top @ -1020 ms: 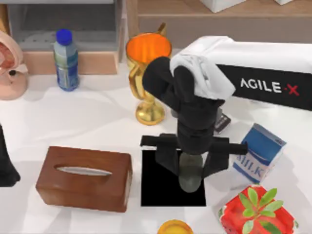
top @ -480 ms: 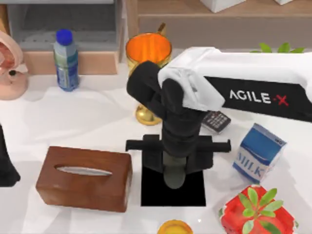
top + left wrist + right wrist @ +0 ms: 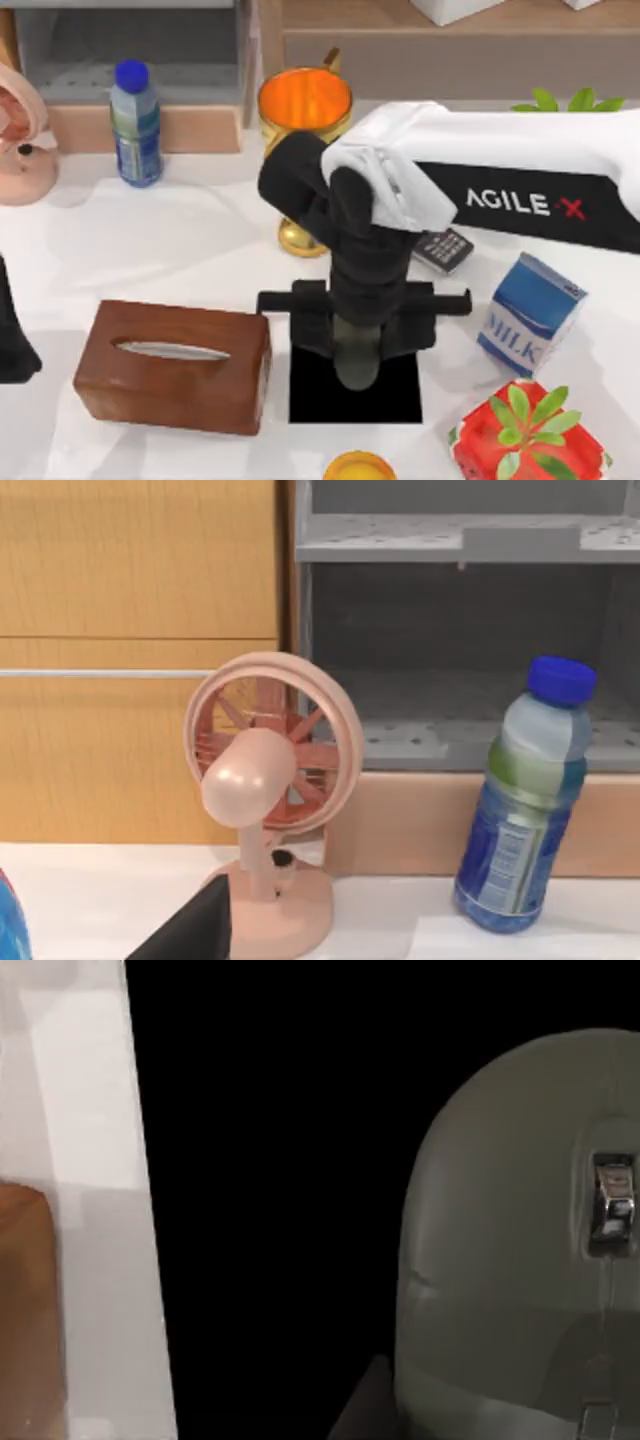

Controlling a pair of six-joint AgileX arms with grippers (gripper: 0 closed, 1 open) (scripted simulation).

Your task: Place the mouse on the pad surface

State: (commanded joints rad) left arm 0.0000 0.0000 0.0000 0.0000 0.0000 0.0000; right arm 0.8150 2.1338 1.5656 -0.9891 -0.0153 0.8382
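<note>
Left arm parked at the surface's left edge, a dark sliver of it at (image 3: 12,340); can't tell the state of its end effector. Its wrist view faces the back left corner: pink fan (image 3: 262,800) and water bottle (image 3: 525,800) in front of a grey shelf unit (image 3: 460,540).

Tissue box (image 3: 172,365) sits near the front edge, left of centre, just beside the pad's left edge, with a thin strip of white surface (image 3: 200,240) between them.

Pad (image 3: 320,390) lies flat at front centre. Right end effector (image 3: 358,335) is directly above its back half, pointing straight down, fingers pinching the mouse (image 3: 357,365) by its sides. Mouse's rounded end points toward the front edge, over the middle of the pad. In the right wrist view the mouse (image 3: 520,1240) sits against the black pad (image 3: 280,1180); can't tell whether it touches or hangs just above.

Gold goblet (image 3: 303,130) is behind the pad, partly hidden by the arm. Keypad handset (image 3: 443,250) sits right of the arm, milk carton (image 3: 530,315) further right. Red box with green leaves (image 3: 525,440) is at the front right. Round yellow object (image 3: 358,466) is at the front edge, just in front of the pad.
</note>
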